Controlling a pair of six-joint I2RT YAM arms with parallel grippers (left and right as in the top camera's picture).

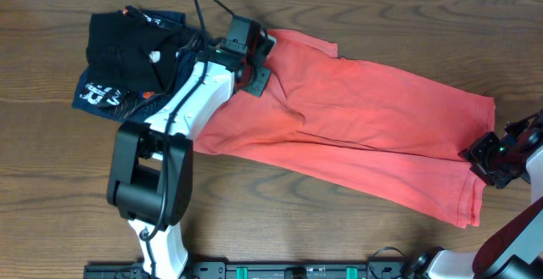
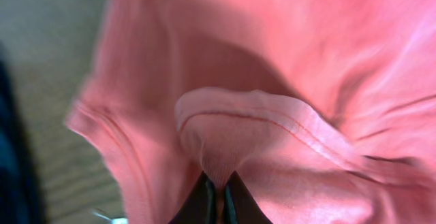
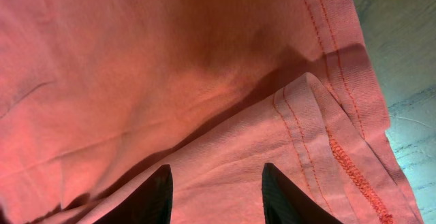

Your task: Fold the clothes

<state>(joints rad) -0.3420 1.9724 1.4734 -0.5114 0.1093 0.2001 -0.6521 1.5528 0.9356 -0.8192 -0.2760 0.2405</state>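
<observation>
Coral-red T-shirt (image 1: 356,118) lies flat on the desk (image 1: 51,186), stretching from the left jaws to the right jaws. Left jaws, pressed together, pinch a hem fold (image 2: 231,135). Right jaws stand spread over a stitched edge (image 3: 320,108) and should close before both lift evenly. Cloth soft and creased; lettering not visible.

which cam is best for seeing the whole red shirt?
Overhead. It shows nearly all of the red shirt, spread across the table, with its outline readable. The left wrist view shows only a bunched hem fold up close. The right wrist view shows only a stitched hem corner.
</observation>
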